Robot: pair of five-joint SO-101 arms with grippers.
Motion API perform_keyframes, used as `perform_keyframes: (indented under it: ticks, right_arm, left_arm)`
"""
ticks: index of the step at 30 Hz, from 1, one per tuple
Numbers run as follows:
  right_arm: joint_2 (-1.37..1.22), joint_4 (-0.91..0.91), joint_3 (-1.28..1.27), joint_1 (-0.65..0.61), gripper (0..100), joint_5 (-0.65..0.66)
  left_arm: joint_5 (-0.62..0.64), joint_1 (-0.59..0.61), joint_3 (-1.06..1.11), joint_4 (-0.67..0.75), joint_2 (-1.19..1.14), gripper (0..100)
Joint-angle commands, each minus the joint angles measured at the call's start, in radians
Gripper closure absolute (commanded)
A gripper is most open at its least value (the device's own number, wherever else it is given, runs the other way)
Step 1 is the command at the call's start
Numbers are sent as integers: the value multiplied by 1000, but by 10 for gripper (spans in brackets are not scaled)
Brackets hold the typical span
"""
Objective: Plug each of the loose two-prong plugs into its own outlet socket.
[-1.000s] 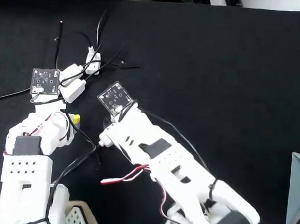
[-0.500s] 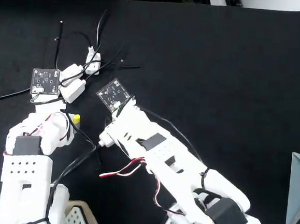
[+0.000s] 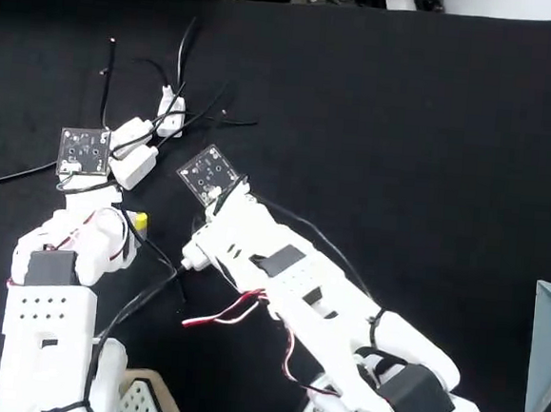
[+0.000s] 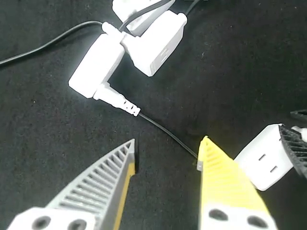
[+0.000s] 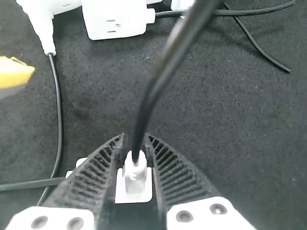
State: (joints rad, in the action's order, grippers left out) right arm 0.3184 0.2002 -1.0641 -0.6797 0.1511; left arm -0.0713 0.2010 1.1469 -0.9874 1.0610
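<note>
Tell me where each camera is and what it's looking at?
High view: sits above, looking down on the black table; the left arm and right arm show.
Left wrist view: rides the left arm, looking past its open left pincer at a white socket block.
Right wrist view: rides the right arm, looking along the right pincer, shut on a white plug.
Shared: both wrist views show that socket block and the left pincer's yellow finger.

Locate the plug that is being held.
In the right wrist view, the white plug is clamped in the right hand, with the white outlet block beyond it.
</note>
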Motion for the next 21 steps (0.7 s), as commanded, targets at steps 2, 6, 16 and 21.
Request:
perform_keyframes:
  ticks: [2,6,16,21]
  right_arm:
    - [-50,-20,59,15,987,0]
    - [-94,-20,71,17,987,2]
    - [2,-12,45,58,987,-5]
    - [159,84,13,-14,987,-5]
  left_arm:
    - [6,10,-10,11,15,788]
    - [6,10,-10,9,15,788]
    - [8,4,-13,17,15,788]
    - [57,-41,-13,118,12,784]
